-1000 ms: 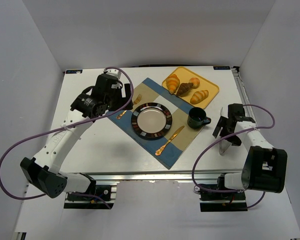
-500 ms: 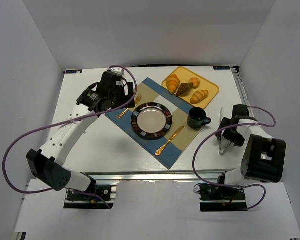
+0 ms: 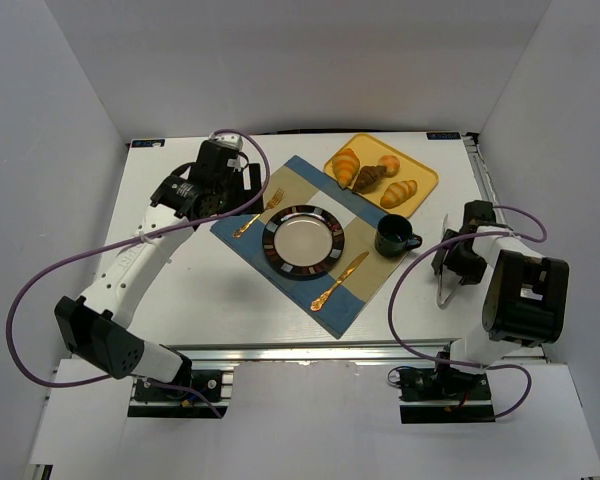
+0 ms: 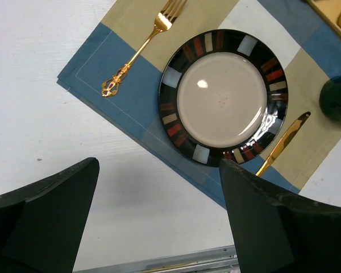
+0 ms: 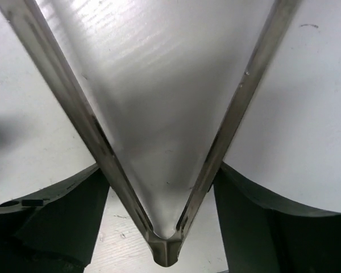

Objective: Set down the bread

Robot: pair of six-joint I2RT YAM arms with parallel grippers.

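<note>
The bread lies on a yellow tray at the back right: a striped croissant, a dark brown pastry, a small tan bun and a second croissant. My left gripper is open and empty above the placemat's left part; in its wrist view it looks down on the plate. My right gripper is low on the table at the right, open, its fingers either side of the hinge end of metal tongs, which lie on the table.
A blue and tan placemat carries a dark-rimmed plate, a gold fork and a gold knife. A dark green mug stands between plate and tongs. Grey walls enclose the table on three sides.
My right gripper has dropped and drawn in over the tongs. My left arm has swung a little toward the back, its gripper staying open.
</note>
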